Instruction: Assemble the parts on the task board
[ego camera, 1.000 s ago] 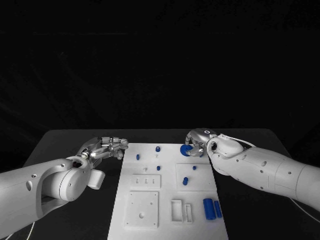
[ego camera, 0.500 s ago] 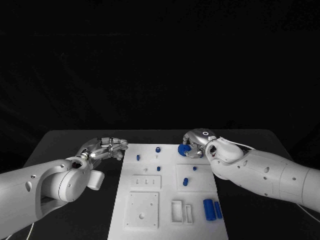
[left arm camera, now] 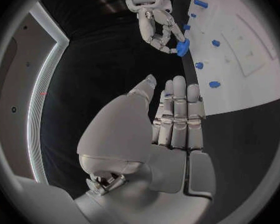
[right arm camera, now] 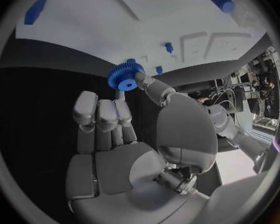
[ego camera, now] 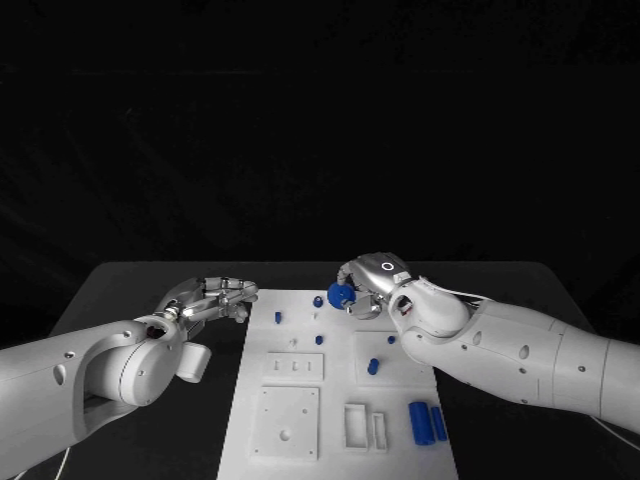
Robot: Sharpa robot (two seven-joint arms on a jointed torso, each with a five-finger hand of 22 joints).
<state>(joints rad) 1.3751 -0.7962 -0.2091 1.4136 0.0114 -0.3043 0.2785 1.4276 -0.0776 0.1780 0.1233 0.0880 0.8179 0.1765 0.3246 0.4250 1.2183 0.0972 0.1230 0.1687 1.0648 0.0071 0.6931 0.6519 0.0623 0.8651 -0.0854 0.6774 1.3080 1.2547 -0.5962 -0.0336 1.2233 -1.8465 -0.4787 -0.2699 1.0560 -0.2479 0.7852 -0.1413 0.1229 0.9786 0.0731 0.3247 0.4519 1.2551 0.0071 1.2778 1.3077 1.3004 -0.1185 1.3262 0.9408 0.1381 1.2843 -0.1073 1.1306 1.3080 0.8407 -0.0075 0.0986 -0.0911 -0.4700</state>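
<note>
The white task board (ego camera: 335, 400) lies in the middle of the black table. My right hand (ego camera: 363, 288) hovers over its far end and pinches a blue gear (ego camera: 340, 294) between thumb and a finger; the gear (right arm camera: 123, 77) has a hole in its middle and shows again as the gear (left arm camera: 182, 47) in the left wrist view. Small blue pegs (ego camera: 278, 316) stand on the board, and two blue cylinders (ego camera: 425, 421) lie at its near right. My left hand (ego camera: 212, 297) rests beside the board's far left edge, fingers straight and together, holding nothing.
Raised white blocks (ego camera: 293, 365) and slotted frames (ego camera: 363, 423) sit on the board's near half. Bare black table (ego camera: 133, 300) lies to either side of the board.
My right hand has carried the blue gear leftward and a little farther along the board's far end. The left hand stays where it was.
</note>
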